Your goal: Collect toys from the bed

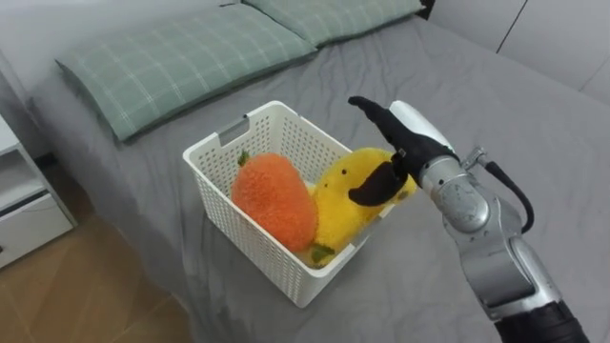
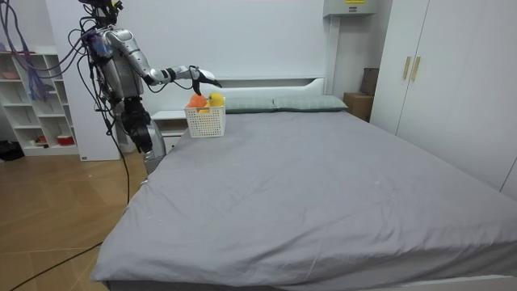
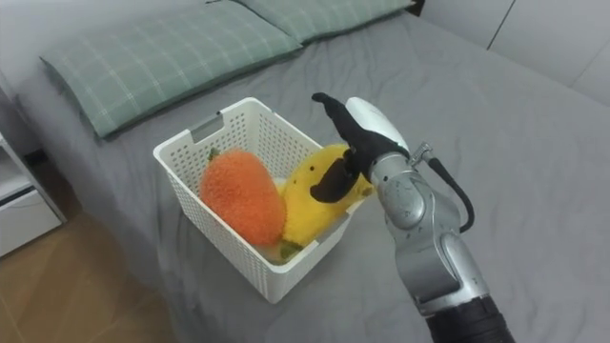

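Note:
A white slatted basket (image 1: 219, 139) stands on the grey bed (image 1: 496, 105) near its edge, below the pillows. Inside it lie an orange plush toy (image 1: 274, 198) on the left and a yellow plush toy (image 1: 341, 208) on the right, leaning on the basket's right wall. My right hand (image 1: 405, 133) hovers at the basket's right rim, open. Its fingers point up and to the left, and its dark thumb rests against the top of the yellow toy. In the room view I stand beside the head of the bed with that arm stretched out over the basket (image 2: 205, 121).
Two green checked pillows (image 1: 181, 59) (image 1: 329, 14) lie behind the basket. A white nightstand (image 1: 19, 195) and wooden floor (image 1: 86, 295) are to my left. The room view shows white shelves (image 2: 36, 97) behind me and a wardrobe (image 2: 436, 73) across the bed.

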### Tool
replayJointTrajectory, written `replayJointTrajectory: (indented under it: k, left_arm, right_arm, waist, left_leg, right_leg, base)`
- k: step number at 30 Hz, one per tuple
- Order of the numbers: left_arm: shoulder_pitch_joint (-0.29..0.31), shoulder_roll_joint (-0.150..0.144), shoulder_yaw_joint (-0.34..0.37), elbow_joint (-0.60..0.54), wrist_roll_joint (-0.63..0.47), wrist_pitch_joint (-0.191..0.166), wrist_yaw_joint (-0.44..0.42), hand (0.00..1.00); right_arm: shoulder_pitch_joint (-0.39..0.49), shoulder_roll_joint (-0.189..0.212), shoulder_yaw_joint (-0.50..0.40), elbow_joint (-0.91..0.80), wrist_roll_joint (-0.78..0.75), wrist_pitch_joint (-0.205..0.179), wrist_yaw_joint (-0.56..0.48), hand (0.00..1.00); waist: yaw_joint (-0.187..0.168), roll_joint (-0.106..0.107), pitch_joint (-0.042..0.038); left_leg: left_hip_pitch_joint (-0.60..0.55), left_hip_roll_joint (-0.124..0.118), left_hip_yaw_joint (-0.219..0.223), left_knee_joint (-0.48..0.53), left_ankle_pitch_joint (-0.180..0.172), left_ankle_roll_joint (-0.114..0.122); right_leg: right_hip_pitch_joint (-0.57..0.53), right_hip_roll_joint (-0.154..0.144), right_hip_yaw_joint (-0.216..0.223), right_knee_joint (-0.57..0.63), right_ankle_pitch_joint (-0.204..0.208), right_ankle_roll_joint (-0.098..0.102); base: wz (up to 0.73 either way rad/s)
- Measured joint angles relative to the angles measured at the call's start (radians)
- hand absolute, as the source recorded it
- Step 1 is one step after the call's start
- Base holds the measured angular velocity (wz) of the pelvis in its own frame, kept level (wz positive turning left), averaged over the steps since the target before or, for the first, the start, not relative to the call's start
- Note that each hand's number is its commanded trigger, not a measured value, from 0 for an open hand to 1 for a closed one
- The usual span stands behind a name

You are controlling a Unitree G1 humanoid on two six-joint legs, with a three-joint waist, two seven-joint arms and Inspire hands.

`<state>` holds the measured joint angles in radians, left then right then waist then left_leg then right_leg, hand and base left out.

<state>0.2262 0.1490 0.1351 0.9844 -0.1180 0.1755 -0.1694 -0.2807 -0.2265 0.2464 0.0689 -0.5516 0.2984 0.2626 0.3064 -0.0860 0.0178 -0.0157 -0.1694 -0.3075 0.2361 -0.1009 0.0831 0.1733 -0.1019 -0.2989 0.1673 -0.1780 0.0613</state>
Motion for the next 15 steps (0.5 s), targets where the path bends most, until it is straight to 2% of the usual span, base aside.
replayJointTrajectory:
  k: [5, 11, 15]
  left_arm:
    - [-0.006, 0.000, 0.001, 0.010, -0.004, 0.000, 0.000, 0.00]
    - [-0.003, -0.001, 0.000, 0.010, 0.001, 0.000, 0.000, 0.00]
    - [-0.002, -0.001, 0.000, 0.010, 0.001, 0.000, 0.000, 0.00]
  right_arm:
    - [0.000, -0.006, 0.000, 0.020, 0.000, 0.000, -0.005, 0.00]
    - [0.000, -0.005, 0.001, 0.020, 0.000, 0.000, -0.022, 0.00]
    - [0.000, -0.005, 0.006, 0.020, 0.000, 0.000, -0.022, 0.00]
  waist:
    - [0.001, 0.001, -0.0010]
    - [0.002, 0.001, -0.0048]
    - [0.002, 0.002, -0.0043]
  left_leg:
    - [0.001, 0.000, 0.000, -0.001, 0.002, -0.003]
    - [0.001, 0.000, 0.001, -0.001, 0.002, -0.003]
    - [0.004, 0.000, 0.001, -0.001, 0.002, -0.003]
  right_leg:
    - [0.001, 0.001, 0.011, 0.000, 0.000, 0.000]
    - [0.003, 0.000, -0.001, 0.001, 0.000, 0.000]
    - [0.005, 0.000, -0.002, 0.001, 0.000, 0.000]
  base:
    - [0.00]
    - [0.00]
    - [0.00]
